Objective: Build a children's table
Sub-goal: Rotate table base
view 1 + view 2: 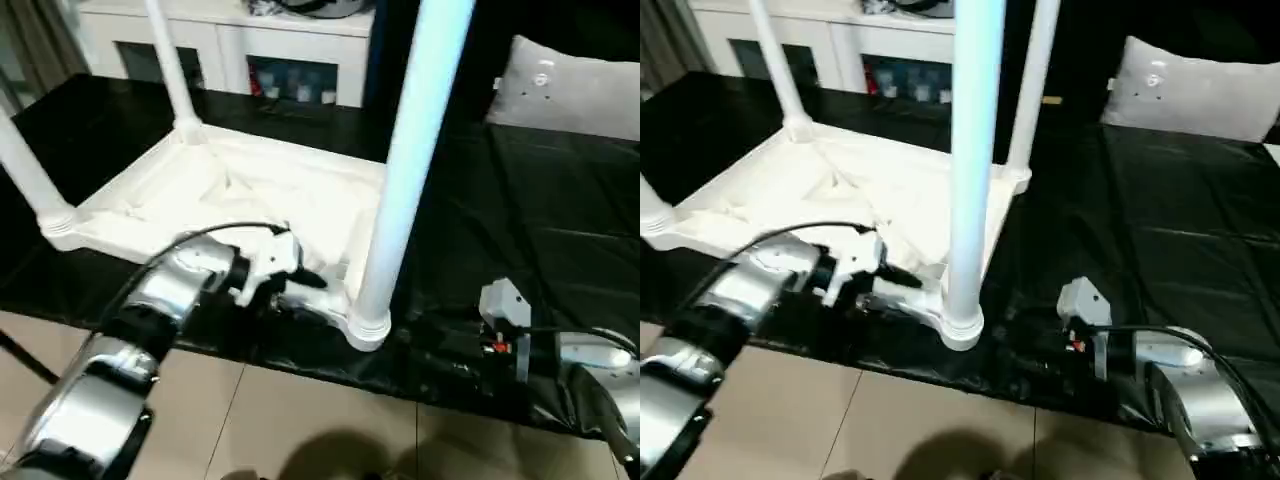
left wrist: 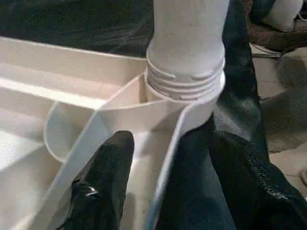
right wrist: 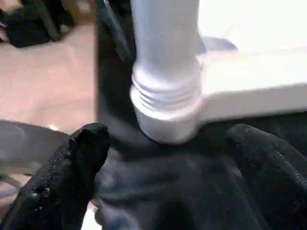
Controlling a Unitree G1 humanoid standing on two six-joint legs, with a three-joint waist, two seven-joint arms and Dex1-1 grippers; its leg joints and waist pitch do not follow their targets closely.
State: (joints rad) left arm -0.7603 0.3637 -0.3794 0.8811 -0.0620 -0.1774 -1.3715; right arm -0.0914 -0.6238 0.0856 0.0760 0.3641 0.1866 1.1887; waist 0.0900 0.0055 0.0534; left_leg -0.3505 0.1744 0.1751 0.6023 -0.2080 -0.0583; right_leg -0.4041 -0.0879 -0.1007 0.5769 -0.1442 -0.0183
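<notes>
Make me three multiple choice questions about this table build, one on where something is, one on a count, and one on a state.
1. Where does the table top lie?
A. Upside down on the black sheet
B. On the bare floor
C. On the white cabinet

2. How many legs stand in the corner sockets?
A. One
B. Two
C. Four

3. What is the left gripper doing?
A. Straddling the top's rim by the near leg
B. Holding a loose leg
C. Resting on the pillow

Answers: 1 A, its ribbed underside faces up on the sheet. 2 C, the right eye view shows four. 3 A, the left wrist view shows one finger on each side of the rim.
</notes>
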